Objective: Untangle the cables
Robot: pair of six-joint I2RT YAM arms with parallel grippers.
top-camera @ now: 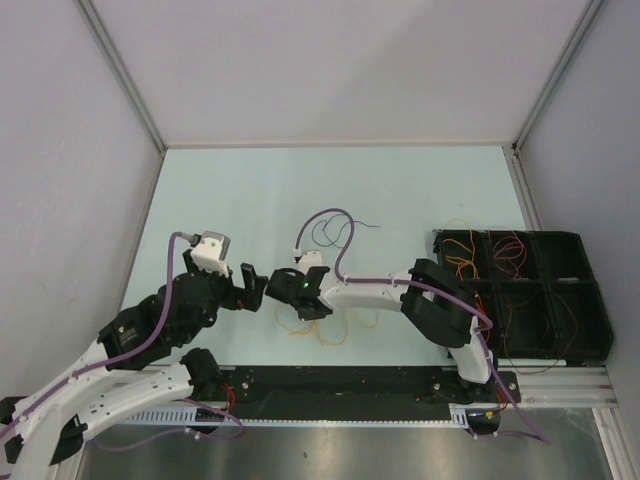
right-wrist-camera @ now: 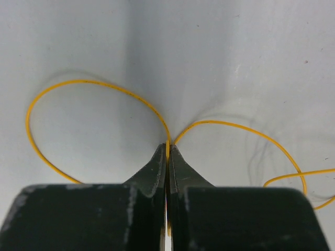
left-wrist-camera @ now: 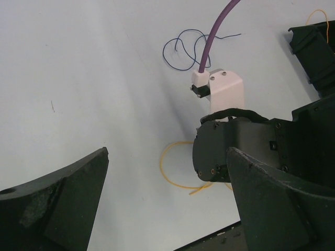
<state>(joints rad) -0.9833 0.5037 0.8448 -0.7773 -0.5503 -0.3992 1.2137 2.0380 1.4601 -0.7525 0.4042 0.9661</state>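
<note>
You are at the grasp step. Your right gripper [right-wrist-camera: 167, 150] has its two black fingers pressed together on the thin orange-yellow cable [right-wrist-camera: 104, 87], pinching it where two of its loops meet; one loop curls off to the left of the fingers and the other to the right, both lying flat on the pale table [top-camera: 250, 190]. Your left gripper [top-camera: 252, 288] stands higher up beside the right one with its fingers spread wide and nothing between them. The yellow cable lies near the front edge of the table, under and around the right gripper. The hair-thin dark blue cable [left-wrist-camera: 180, 53] sits farther back, apart from it and not touching it as far as the views show. More red and orange cables [top-camera: 505, 248] rest in the black compartmented tray [top-camera: 575, 238] off to the right. I judge that most of the cables are sorted already. The next move calls for a slow lift or pull, so that the loops open out rather than tighten into a knot. The wire is very thin and could slip from the pinch, so check the right wrist view to see that it stays between the tips. Your free left gripper would first have to move down to take the other strand or pin it down.
</note>
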